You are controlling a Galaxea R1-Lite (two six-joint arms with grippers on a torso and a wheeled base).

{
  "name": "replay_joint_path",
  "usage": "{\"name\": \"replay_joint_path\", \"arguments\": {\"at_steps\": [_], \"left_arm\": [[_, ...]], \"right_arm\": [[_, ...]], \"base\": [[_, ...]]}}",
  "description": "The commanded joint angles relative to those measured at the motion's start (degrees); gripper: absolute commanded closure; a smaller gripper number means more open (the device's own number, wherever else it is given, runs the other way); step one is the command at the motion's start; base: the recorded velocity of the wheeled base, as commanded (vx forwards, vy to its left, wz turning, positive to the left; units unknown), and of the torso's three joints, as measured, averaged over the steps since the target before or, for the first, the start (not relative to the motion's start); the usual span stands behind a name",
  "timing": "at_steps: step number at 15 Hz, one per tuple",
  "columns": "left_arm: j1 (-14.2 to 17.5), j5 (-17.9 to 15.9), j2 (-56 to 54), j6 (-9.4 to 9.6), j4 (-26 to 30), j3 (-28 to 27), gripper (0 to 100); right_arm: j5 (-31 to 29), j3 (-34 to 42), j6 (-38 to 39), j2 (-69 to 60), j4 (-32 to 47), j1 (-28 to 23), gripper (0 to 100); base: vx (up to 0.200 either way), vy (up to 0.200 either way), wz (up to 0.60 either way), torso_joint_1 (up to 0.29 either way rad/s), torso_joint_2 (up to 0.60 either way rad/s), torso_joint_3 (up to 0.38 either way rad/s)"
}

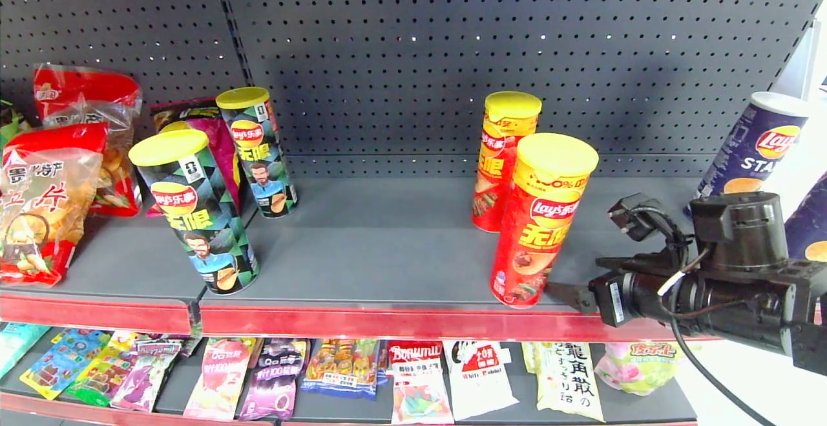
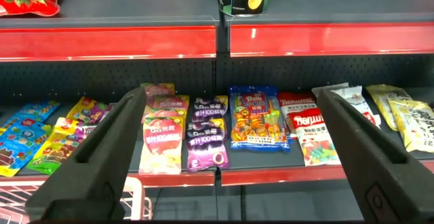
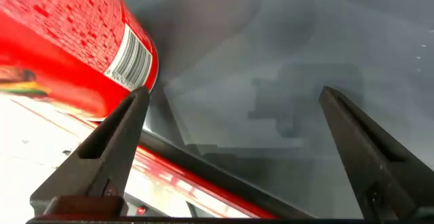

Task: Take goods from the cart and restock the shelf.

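- Right gripper (image 3: 232, 95): the claw is apart, with nothing between the fingers. In the head view it sits low at the front edge of the upper shelf (image 1: 387, 238), at the robot's right.
- Front red can (image 1: 543, 219): stands upright near the front edge of the upper shelf, yellow lid on top. Its base lies just beside one finger (image 3: 115, 149) of the right gripper, outside the gap. Contact between the finger and the can cannot be confirmed.
- Rear red can (image 1: 504, 154): upright, directly behind the front red can and slightly to its left.
- Left gripper (image 2: 232, 94): the claw is apart and holds nothing. It faces the lower shelf (image 2: 271, 175), below the red rail (image 2: 319, 39) of the upper shelf.
- Green cans: one (image 1: 194, 209) stands at the front edge of the upper shelf, left of centre. A second (image 1: 257, 151) stands behind it, nearer the pegboard (image 1: 420, 57).
- Blue can (image 1: 749, 148): at the far right of the upper shelf, above the right arm.
- Snack bags (image 1: 45, 200): stacked at the far left of the upper shelf.
- Candy packets (image 2: 203, 139): stand leaning back in a row along the lower shelf.
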Motion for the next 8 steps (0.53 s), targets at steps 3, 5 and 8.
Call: {"name": "replay_joint_path", "arguments": {"at_steps": [3, 5, 8], "left_arm": [[0.0, 0.0, 0.2, -0.01, 0.0, 0.0, 0], [0.0, 0.0, 0.2, -0.01, 0.0, 0.0, 0], [0.0, 0.0, 0.1, -0.01, 0.0, 0.0, 0]], "right_arm": [[-0.1, -0.1, -0.1, 1.0, -0.9, 1.6, 0], [-0.1, -0.2, -0.1, 1.1, -0.9, 1.8, 0], [-0.1, -0.6, -0.1, 1.2, -0.9, 1.8, 0]], "base": [[0.000, 0.000, 0.00, 0.000, 0.00, 0.000], [0.000, 0.000, 0.00, 0.000, 0.00, 0.000], [0.000, 0.000, 0.00, 0.000, 0.00, 0.000]]}}
